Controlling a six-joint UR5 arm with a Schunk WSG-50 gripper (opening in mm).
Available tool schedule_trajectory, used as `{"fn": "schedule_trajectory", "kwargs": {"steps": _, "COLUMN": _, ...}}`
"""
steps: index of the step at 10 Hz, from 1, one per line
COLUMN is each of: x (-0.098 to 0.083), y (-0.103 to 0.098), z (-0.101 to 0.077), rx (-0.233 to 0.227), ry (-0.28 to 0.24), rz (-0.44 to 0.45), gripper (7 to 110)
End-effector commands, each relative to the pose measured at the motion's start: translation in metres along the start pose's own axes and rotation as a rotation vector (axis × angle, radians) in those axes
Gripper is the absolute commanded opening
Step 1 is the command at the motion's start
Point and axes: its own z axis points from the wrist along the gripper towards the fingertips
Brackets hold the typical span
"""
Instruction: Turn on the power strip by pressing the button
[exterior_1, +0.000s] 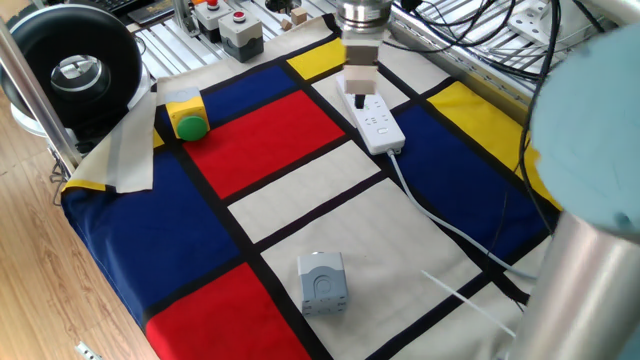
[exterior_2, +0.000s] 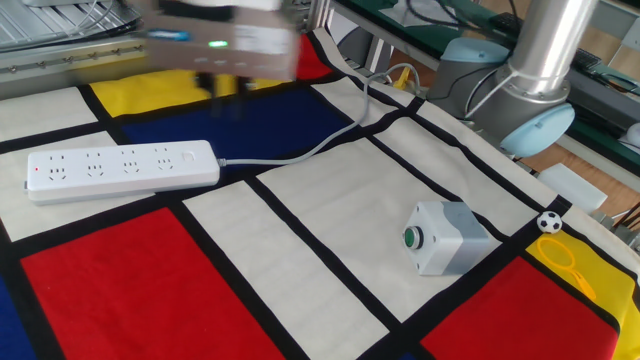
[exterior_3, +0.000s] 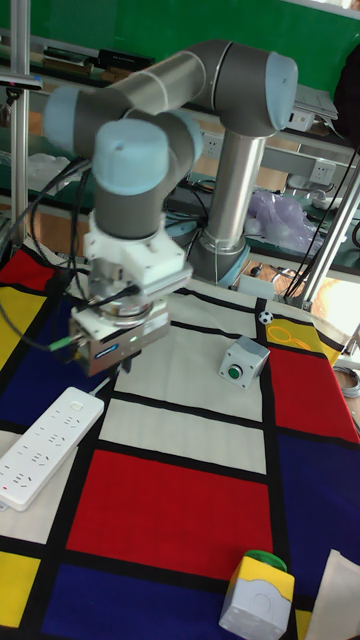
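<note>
The white power strip lies flat on the checked cloth, its cable running off the near end. It also shows as the power strip and the power strip. The button is a pale round spot by the cable end. My gripper hangs in the air over the strip, touching nothing. It is motion-blurred in the other fixed view, where the gripper sits just beyond the strip's cable end. In the tall view the gripper ends in one dark tip, fingers together, above the strip's cable end.
A grey box with a green button stands near the front. A green dome button on a yellow box sits at the left, by a folded cloth flap. Red-button boxes stand at the back. Cables crowd the right side.
</note>
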Motion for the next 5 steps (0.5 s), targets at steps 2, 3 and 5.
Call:
{"fn": "schedule_trajectory", "kwargs": {"steps": 2, "x": 0.004, "y": -0.034, "z": 0.019, "rx": 0.053, "ry": -0.052, "rz": -0.127, "gripper": 44}}
{"fn": "schedule_trajectory", "kwargs": {"steps": 3, "x": -0.001, "y": -0.034, "z": 0.018, "rx": 0.052, "ry": -0.070, "rz": -0.111, "gripper": 44}}
{"fn": "schedule_trajectory", "kwargs": {"steps": 5, "x": 0.009, "y": -0.037, "z": 0.019, "rx": 0.064, "ry": -0.027, "rz": -0.174, "gripper": 44}}
